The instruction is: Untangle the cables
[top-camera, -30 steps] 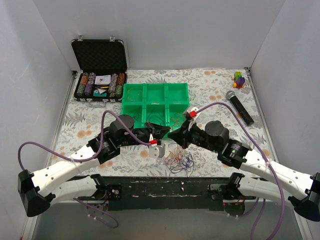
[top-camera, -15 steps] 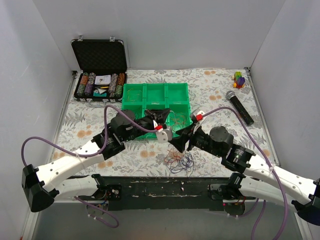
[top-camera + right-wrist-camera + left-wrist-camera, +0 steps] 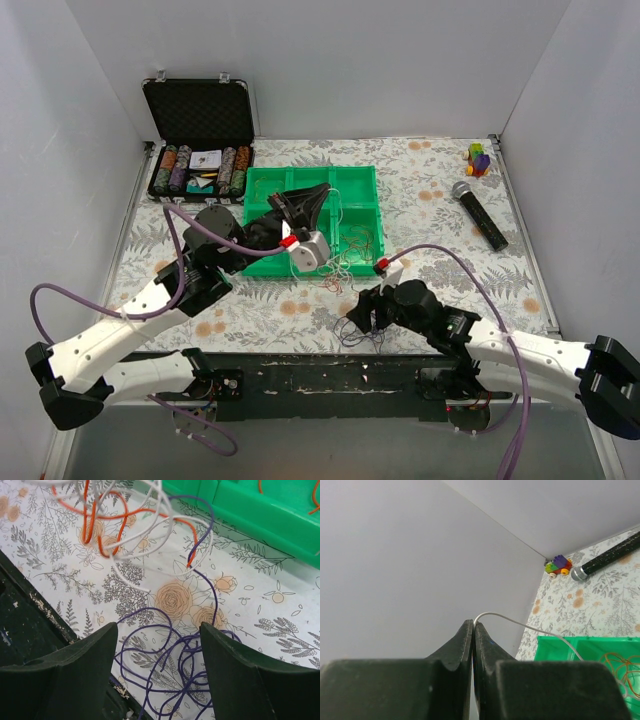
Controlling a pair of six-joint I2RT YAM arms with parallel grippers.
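Table (image 3: 440, 215): floral.
Left gripper (image 3: 472, 625): raised over tray (image 3: 350, 172), pinching white cable (image 3: 520, 624).
Right gripper (image 3: 156, 626): spread over purple cables (image 3: 170, 680), 6 o'clock edge.

**Arms split: tray and tangle**

Left pincer (image 3: 297, 203) above green tray (image 3: 262, 190), pale strands (image 3: 337, 263) trailing down to surface (image 3: 440, 190). Right pincer (image 3: 362, 318) low over purple cables (image 3: 352, 338) at near edge. Orange coil (image 3: 365, 238) in tray's front-right compartment.

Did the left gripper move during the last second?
Yes. The left gripper, shut on a white cable, went from the green tray's near edge farther back, over its compartments.
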